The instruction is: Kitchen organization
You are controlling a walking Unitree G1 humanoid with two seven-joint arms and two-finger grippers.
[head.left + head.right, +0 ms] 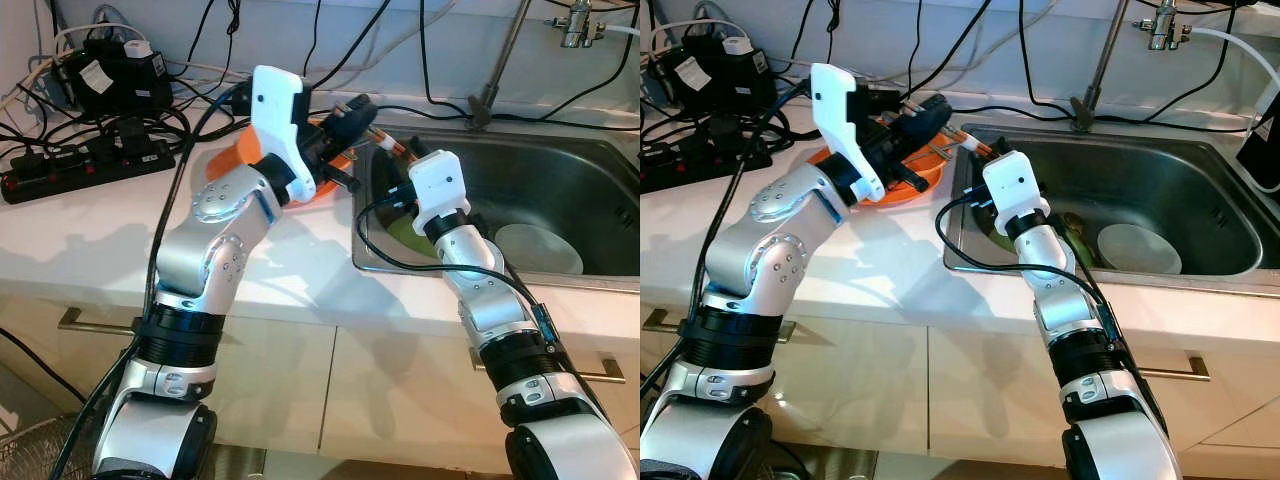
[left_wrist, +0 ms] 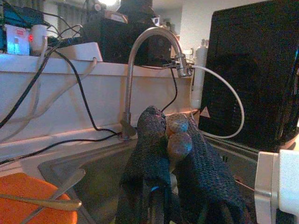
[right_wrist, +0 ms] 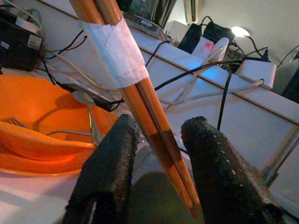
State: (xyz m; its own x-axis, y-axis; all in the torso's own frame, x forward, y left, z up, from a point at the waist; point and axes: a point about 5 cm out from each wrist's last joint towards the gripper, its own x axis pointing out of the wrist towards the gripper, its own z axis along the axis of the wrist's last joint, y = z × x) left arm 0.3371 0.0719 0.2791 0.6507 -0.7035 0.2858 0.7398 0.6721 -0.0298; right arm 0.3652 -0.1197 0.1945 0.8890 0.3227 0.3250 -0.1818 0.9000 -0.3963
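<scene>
- While the left gripper (image 1: 352, 112) hovers above the orange bowl (image 1: 232, 155) beside the sink (image 1: 560, 180), the right gripper (image 1: 978, 178) reaches over the sink's near corner.
- Left wrist view: its fingers (image 2: 150, 140) are clamped on chopsticks (image 2: 178, 135).
- Right wrist view: its fingers (image 3: 112, 158) stand apart around the taped chopsticks, near a spoon (image 3: 88, 112).

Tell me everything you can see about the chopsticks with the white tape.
The chopsticks are a pair of orange-brown sticks, apparently wooden, bound side by side with white tape. They slant tips down over the sink's left edge, beside the orange bowl. The left gripper grips their blunt ends; the right gripper's open fingers straddle their lower part.
</scene>
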